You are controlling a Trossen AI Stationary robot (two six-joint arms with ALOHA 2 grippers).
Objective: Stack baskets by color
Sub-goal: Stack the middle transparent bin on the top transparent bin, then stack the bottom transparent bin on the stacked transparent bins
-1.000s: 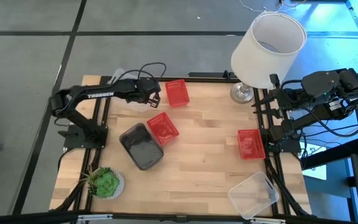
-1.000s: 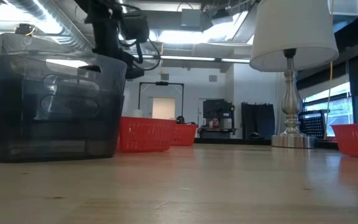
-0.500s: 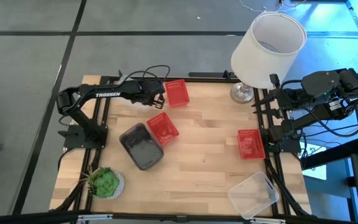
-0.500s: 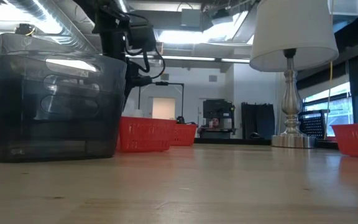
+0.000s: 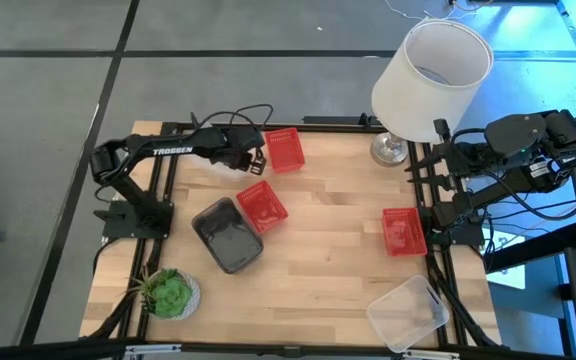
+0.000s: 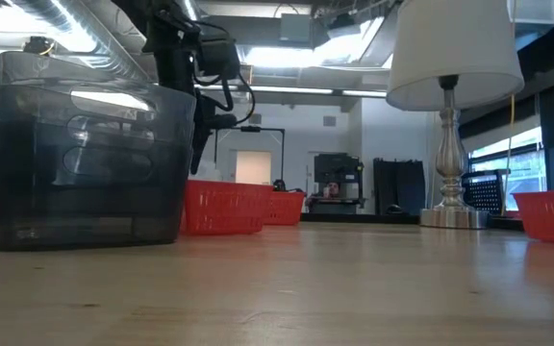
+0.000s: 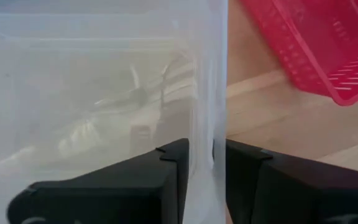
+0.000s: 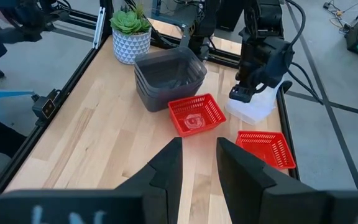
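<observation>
My left gripper (image 5: 256, 158) (image 7: 207, 155) hangs open over a clear basket (image 8: 257, 111) (image 7: 92, 93) at the table's far left. The basket rests on the wood, mostly hidden under the arm in the high view. One finger is inside the basket and one outside its wall. A red basket (image 5: 284, 148) lies just to the right of it. Another red basket (image 5: 261, 205) leans against the dark grey baskets (image 5: 228, 233). A third red basket (image 5: 403, 230) sits at the right edge and another clear basket (image 5: 408, 312) at the near right corner. My right gripper (image 8: 199, 155) waits open, high at the right. My left gripper comes from above, slanting down, with the clear basket's side wall (image 7: 205, 124) in the gap between its two fingers. One finger (image 7: 173, 168) stands inside the basket and the other outside. Whether either finger touches the wall, I cannot tell.
A white lamp (image 5: 433, 75) stands at the far right corner and a green potted plant (image 5: 168, 292) at the near left corner. Bare wood lies in the table's middle and near edge (image 5: 308, 290).
My left gripper has gone a little toward the table's right edge, toward the far red basket, and sunk slightly. It is still moving.
</observation>
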